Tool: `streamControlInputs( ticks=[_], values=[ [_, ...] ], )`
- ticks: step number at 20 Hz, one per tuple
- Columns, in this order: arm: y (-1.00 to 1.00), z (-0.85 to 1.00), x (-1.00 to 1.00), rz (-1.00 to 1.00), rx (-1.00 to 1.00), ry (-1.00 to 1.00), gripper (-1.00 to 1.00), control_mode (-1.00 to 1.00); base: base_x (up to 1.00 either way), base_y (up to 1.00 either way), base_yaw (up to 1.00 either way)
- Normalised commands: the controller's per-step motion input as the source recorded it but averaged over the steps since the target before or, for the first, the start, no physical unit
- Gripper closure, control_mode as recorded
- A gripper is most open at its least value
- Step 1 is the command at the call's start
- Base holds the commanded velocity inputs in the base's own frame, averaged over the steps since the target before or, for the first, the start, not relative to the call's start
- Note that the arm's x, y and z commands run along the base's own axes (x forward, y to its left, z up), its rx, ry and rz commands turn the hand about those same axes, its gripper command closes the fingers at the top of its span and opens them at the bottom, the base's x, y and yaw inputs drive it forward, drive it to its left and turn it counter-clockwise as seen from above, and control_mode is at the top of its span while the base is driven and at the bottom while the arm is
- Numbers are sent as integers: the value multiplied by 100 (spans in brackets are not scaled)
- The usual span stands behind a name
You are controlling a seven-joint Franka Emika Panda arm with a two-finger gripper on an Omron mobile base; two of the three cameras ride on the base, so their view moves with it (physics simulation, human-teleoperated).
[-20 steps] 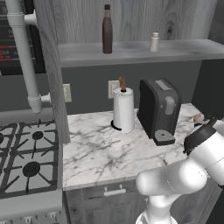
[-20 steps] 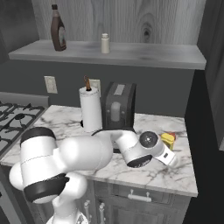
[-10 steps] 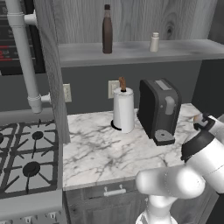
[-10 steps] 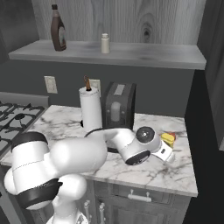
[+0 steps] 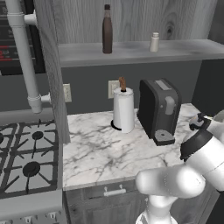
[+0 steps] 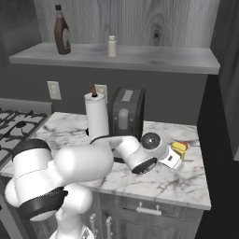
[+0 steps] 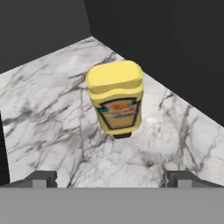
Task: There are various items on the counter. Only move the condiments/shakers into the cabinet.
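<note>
We have swung our hand [image 7: 112, 179], fingers spread and empty, farther left along the bench [image 7: 48, 118]; the yellow bottle [image 7: 116, 99] now stands just ahead, centred between them, awaiting grasp.

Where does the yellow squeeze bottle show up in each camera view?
Left base view: hidden behind the arm, not visible.
Right base view: yellow squeeze bottle at right on the counter, just past the hand.
Hand view: centre, standing cap-down on the marble.
Shared landmark: the black coffee machine in both base views.
</note>
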Motion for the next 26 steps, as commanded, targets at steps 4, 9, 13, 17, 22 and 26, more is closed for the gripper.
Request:
streamControlInputs(
  ticks=[4, 9, 13, 17, 22, 26],
  values=[
    [-6, 0, 20, 4, 0, 0, -100, -100, 0, 0, 0],
    [-33, 0, 5, 6, 0, 0, -100, -100, 0, 0, 0],
    [-34, 0, 0, 4, 0, 0, -100, -100, 0, 0, 0],
    [-2, 0, 6, 0, 0, 0, -100, -100, 0, 0, 0],
    [0, 0, 8, 0, 0, 0, -100, -100, 0, 0, 0],
    [0, 0, 6, 0, 0, 0, -100, -100, 0, 0, 0]
  ],
)
